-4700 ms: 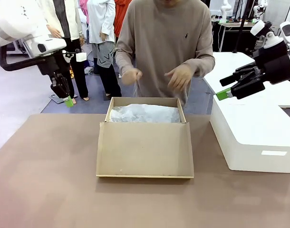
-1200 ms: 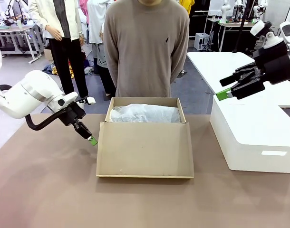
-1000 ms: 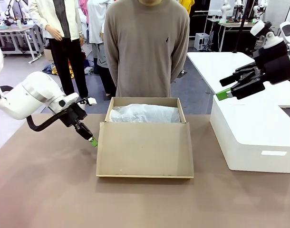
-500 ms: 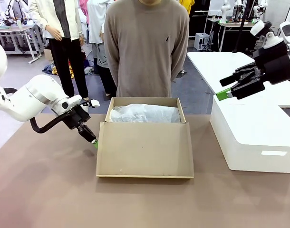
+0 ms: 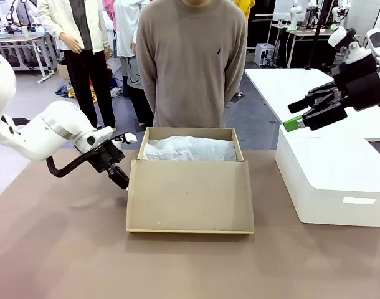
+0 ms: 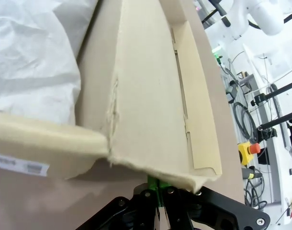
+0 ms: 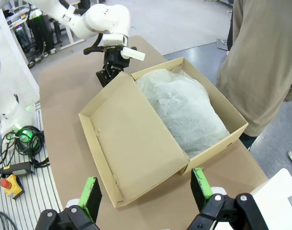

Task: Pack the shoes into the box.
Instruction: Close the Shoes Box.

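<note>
Shoes unseen; tissue (image 5: 190,149) fills box (image 5: 190,196).

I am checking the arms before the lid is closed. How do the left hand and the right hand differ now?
The left hand is shut and low at the left edge of the box's lid flap; the right hand is open and raised over the white block, away from the box. Both have green pads.
</note>
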Controlling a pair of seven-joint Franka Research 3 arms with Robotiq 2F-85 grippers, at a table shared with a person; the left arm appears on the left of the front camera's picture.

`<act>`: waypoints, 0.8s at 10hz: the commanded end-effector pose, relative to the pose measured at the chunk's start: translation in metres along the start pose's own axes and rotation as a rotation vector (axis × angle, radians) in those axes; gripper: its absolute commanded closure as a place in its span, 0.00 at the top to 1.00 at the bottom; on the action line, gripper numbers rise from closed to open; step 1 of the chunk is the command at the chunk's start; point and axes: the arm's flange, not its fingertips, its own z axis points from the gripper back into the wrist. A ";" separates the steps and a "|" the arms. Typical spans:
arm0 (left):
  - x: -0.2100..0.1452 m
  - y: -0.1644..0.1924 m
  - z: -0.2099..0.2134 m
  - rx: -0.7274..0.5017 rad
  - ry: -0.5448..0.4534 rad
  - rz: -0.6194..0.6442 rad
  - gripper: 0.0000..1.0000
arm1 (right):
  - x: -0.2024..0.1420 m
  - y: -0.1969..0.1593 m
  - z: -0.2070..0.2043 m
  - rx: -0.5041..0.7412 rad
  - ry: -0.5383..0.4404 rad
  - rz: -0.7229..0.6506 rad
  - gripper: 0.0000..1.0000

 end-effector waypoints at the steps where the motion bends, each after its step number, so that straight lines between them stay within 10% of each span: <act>1: 0.001 0.001 -0.002 -0.040 -0.021 -0.031 0.00 | 0.000 -0.002 -0.003 0.004 -0.030 0.028 1.00; 8: 0.002 -0.007 -0.003 -0.183 -0.041 -0.014 0.00 | 0.000 -0.002 -0.003 0.004 -0.030 0.028 1.00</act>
